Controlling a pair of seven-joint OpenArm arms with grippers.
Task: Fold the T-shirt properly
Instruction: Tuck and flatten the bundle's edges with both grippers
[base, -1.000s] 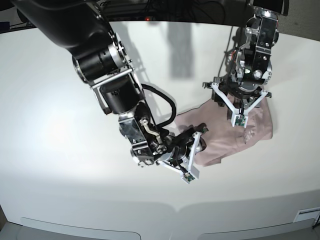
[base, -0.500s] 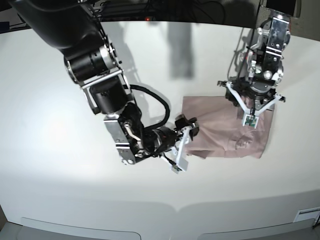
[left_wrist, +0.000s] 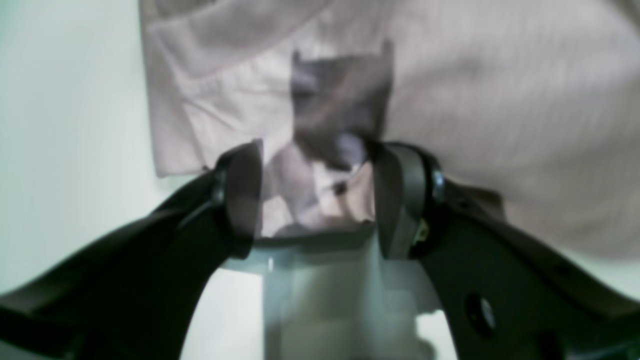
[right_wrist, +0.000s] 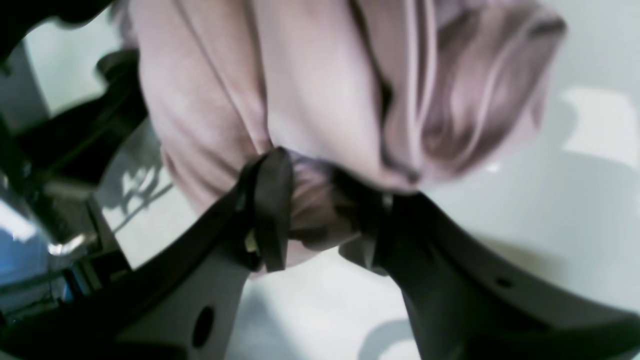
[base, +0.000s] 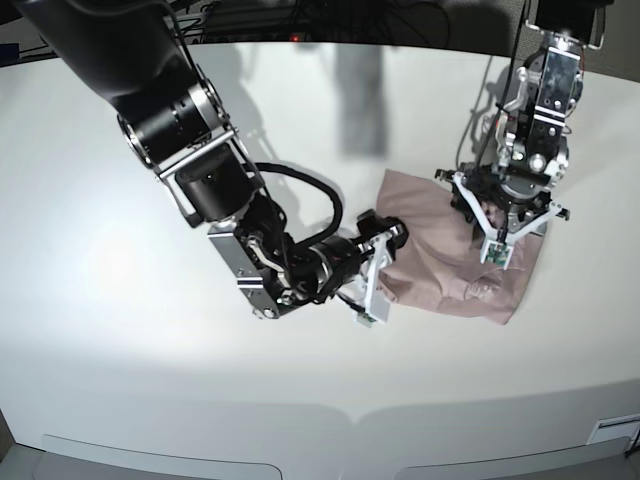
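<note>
The base view looks down from high in front over the whole white table (base: 120, 330) and both arms. Each wrist view looks very close along its own fingers. All three views share the pink T-shirt (base: 430, 270) on the table.

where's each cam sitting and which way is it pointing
Base: high over the table, looking down; both arms show, the T-shirt between them.
Left wrist: behind the left gripper, facing along its jaws, which are spread over the shirt.
Right wrist: behind the right gripper, whose jaws pinch bunched cloth.
Shared: all three show the T-shirt and table.
</note>
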